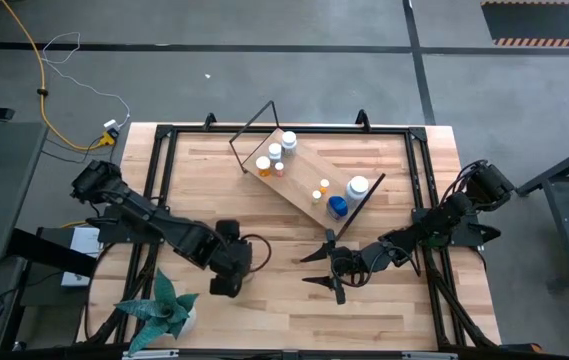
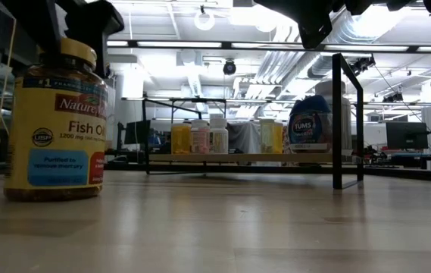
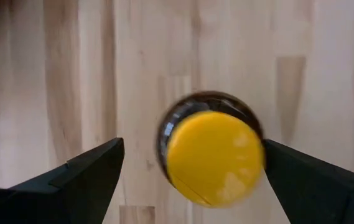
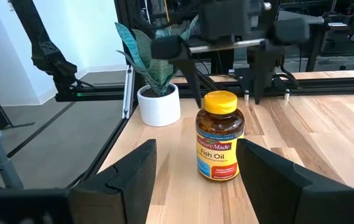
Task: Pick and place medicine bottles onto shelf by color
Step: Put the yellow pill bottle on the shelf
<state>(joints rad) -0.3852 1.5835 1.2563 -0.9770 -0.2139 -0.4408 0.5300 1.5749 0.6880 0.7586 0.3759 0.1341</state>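
Grey floor (image 1: 264, 90) with a yellow cable (image 1: 39, 70); strip ceiling lights (image 2: 177, 47) above distant desks.

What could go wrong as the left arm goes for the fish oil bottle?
The left end effector hangs open above the bottle, off-centre on the yellow cap; one finger could clip it and tip the bottle. The right end effector waits close by, so the arms might collide.

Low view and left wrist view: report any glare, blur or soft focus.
Low view: ceiling strip lights glare; the fish oil bottle is sharp, the shelf behind softer. Left wrist view: the bottle's yellow cap is blurred between the left gripper's open fingers.
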